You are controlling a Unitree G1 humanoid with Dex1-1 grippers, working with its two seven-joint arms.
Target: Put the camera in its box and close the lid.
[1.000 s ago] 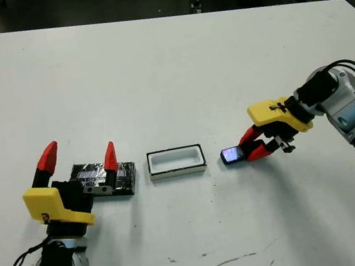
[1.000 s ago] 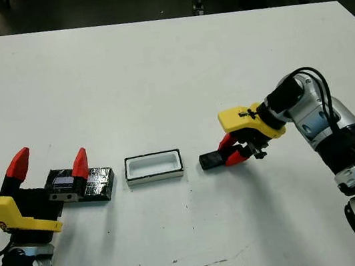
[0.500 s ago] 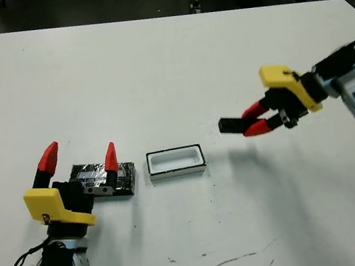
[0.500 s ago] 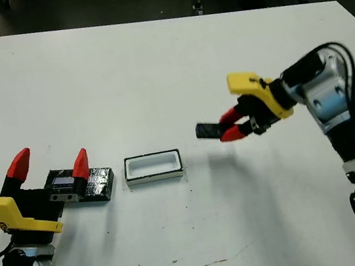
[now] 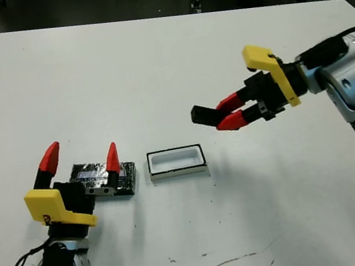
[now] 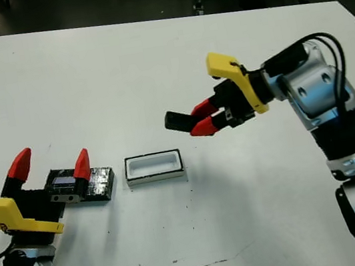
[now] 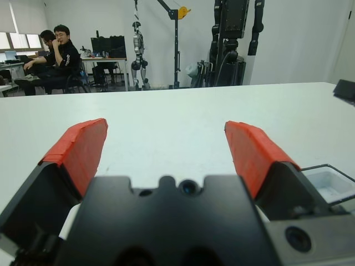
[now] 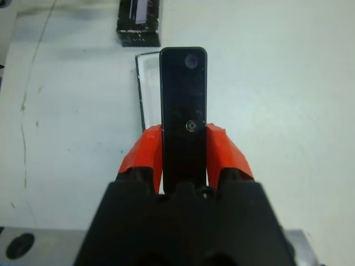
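The slim black glossy camera is being held by the right end effector, lifted above the worktop. The white oblong black-rimmed box is lying below and to its left, long axes roughly aligned.

The right claw grips the camera between its two red fingers, one pressed against each long side of the slim black bar. The bar reaches out past the fingertips, with a small round mark near its far end and another near its middle. Beyond and below it the white worktop carries the box, whose white inside and thin black rim show along one side of the bar while the rest is hidden behind it. Farther off lies the lid, black with a pale strip, apart from the box.
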